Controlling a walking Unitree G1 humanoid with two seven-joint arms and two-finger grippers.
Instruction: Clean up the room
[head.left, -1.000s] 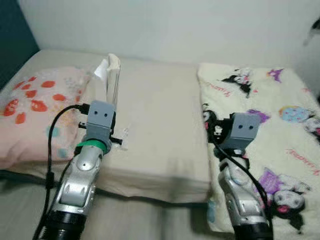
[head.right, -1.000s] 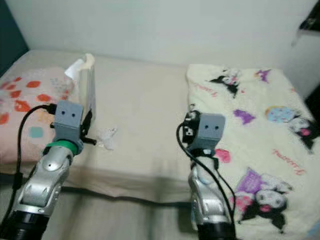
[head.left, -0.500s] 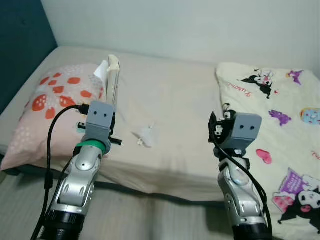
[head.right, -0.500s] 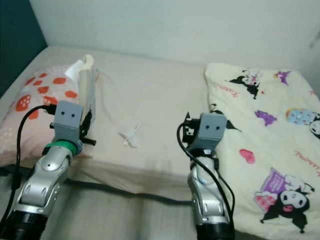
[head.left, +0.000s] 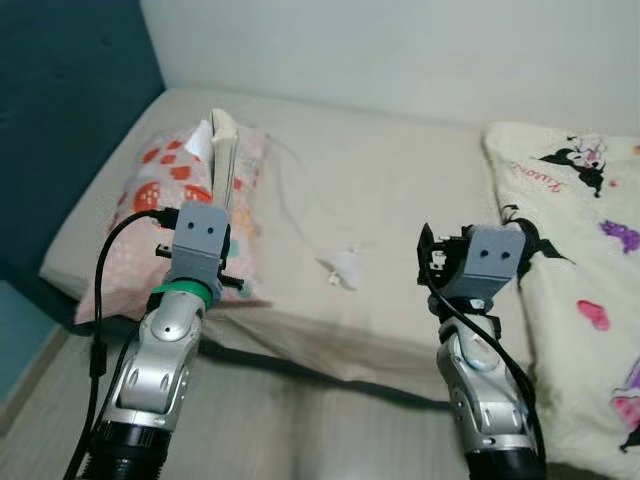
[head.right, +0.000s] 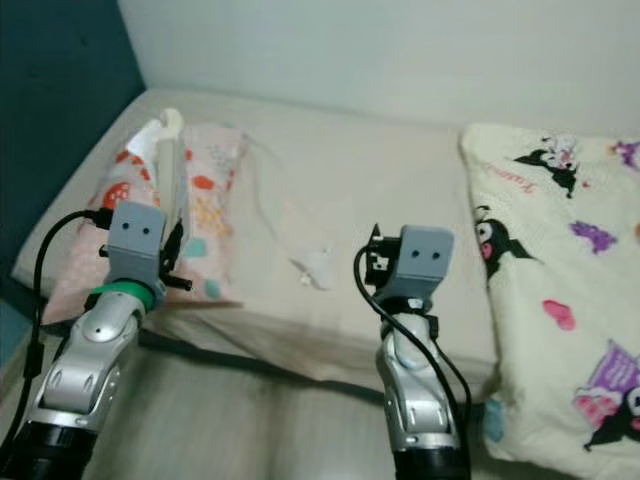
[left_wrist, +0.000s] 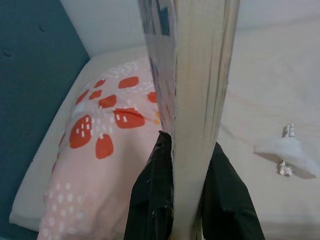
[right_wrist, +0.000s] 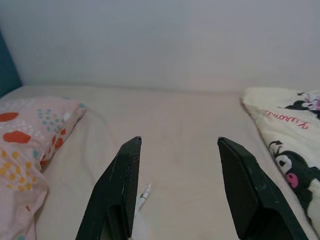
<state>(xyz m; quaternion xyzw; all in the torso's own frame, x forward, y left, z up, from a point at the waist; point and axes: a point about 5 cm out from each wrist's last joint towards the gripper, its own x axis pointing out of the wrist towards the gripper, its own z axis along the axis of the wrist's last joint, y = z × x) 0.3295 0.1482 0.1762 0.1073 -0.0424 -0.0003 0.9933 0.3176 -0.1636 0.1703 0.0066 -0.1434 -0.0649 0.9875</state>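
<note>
My left gripper (left_wrist: 182, 200) is shut on a thin book (head.left: 224, 165), held upright with its page edges (left_wrist: 200, 100) facing the wrist camera. It hovers over the near corner of a pink pillow (head.left: 160, 215) with red spots at the bed's left end. A crumpled white wrapper lies on the beige sheet (head.left: 400, 200) between my arms. My right gripper (right_wrist: 177, 200) is open with nothing between its fingers, raised before the middle of the bed.
A cream blanket (head.left: 580, 230) with cartoon prints covers the right of the bed. A dark teal headboard wall (head.left: 60, 120) stands at the left, a white wall behind. Wooden floor (head.left: 300, 420) runs along the bed's near edge.
The camera has swung left: the bed, pillow and blanket have shifted right in view and the teal wall has come in. Both arms keep their pose, the book still held.
</note>
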